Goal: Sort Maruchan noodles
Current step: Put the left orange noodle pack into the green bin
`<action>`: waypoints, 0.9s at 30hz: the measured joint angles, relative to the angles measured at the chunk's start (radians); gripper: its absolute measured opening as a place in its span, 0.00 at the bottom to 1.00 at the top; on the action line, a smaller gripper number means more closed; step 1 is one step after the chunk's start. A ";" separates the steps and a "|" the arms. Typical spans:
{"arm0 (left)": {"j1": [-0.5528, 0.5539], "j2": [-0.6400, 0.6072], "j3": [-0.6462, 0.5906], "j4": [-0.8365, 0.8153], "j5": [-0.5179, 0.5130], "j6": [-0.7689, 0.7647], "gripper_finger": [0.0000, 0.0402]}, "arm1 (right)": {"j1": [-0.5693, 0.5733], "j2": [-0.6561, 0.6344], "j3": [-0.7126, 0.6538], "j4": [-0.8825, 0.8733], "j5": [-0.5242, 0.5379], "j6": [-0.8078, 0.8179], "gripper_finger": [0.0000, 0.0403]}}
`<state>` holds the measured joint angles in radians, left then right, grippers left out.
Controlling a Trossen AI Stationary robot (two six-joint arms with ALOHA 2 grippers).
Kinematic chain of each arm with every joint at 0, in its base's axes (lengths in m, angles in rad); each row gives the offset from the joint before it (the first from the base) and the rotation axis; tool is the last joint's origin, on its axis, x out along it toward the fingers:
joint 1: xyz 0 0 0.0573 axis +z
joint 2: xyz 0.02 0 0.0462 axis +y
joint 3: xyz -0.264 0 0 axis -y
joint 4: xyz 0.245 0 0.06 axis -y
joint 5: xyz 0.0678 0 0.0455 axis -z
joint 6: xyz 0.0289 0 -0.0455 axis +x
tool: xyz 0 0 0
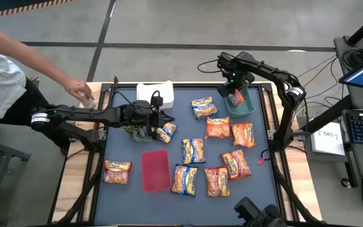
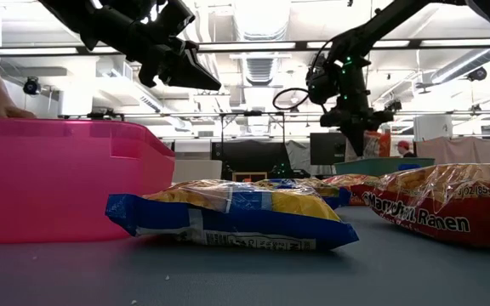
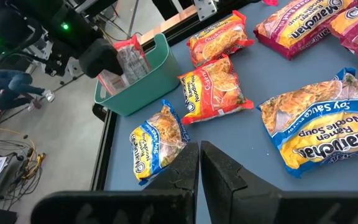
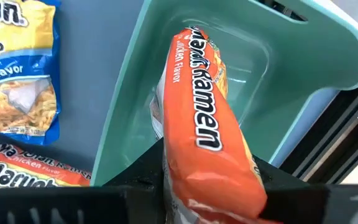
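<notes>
One packet inside teal bin

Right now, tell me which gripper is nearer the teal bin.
Right. The right gripper hangs directly over the teal bin, holding an orange ramen packet inside it. The left gripper is far across the table, beside the small plant.

Dark table: scattered noodle packets, red tray, teal bin, plant

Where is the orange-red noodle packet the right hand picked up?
In the high view it is at the table's far right, gripped by the right hand over the teal bin; the orange-red packet hangs above the bin's floor.
</notes>
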<state>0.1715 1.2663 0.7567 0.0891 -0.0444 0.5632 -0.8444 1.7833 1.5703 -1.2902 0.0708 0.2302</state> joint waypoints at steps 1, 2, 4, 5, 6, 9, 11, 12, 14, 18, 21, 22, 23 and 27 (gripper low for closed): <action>0.000 0.000 0.000 0.000 0.000 0.000 0.00 | 0.000 0.002 0.000 0.001 0.000 -0.005 0.28; 0.000 0.000 0.000 0.000 0.000 0.000 0.00 | 0.000 0.003 0.000 0.003 0.000 -0.008 0.29; 0.000 0.000 0.000 0.000 0.000 0.000 0.00 | 0.000 0.003 0.000 0.005 0.000 -0.014 0.32; 0.000 0.000 0.000 0.000 0.000 0.000 0.00 | 0.000 0.004 0.000 0.009 0.000 -0.014 0.34; 0.000 0.000 0.000 0.000 0.000 0.000 0.00 | 0.000 0.005 0.000 0.014 0.000 -0.014 0.35; 0.000 0.000 0.000 0.000 0.000 0.000 0.00 | 0.000 0.005 0.000 0.022 0.000 -0.013 0.38; 0.000 0.000 0.000 0.000 0.000 0.000 0.00 | 0.000 0.005 0.000 0.022 0.000 -0.014 0.40; 0.000 0.000 0.000 0.000 0.000 0.000 0.00 | 0.000 0.005 0.000 0.022 0.000 -0.014 0.40; 0.000 0.000 0.000 0.000 0.000 0.000 0.00 | 0.000 0.005 0.000 0.021 0.000 -0.014 0.41; 0.000 0.000 0.000 0.000 0.000 0.000 0.00 | 0.000 0.001 0.000 0.013 0.000 -0.014 0.41; 0.000 0.000 0.000 0.000 0.000 0.000 0.00 | 0.000 -0.003 0.000 0.014 0.000 -0.006 0.38; 0.000 0.000 0.000 0.000 0.000 0.000 0.00 | 0.000 -0.003 0.000 0.015 0.000 -0.005 0.36; 0.000 0.000 0.000 0.000 0.000 0.000 0.00 | 0.000 -0.004 0.000 0.017 0.000 -0.005 0.34; 0.000 0.000 0.000 0.000 0.000 0.000 0.00 | 0.000 -0.008 0.003 0.016 0.000 -0.003 0.24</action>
<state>0.1715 1.2665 0.7567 0.0895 -0.0441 0.5636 -0.8444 1.7748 1.5731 -1.2745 0.0711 0.2276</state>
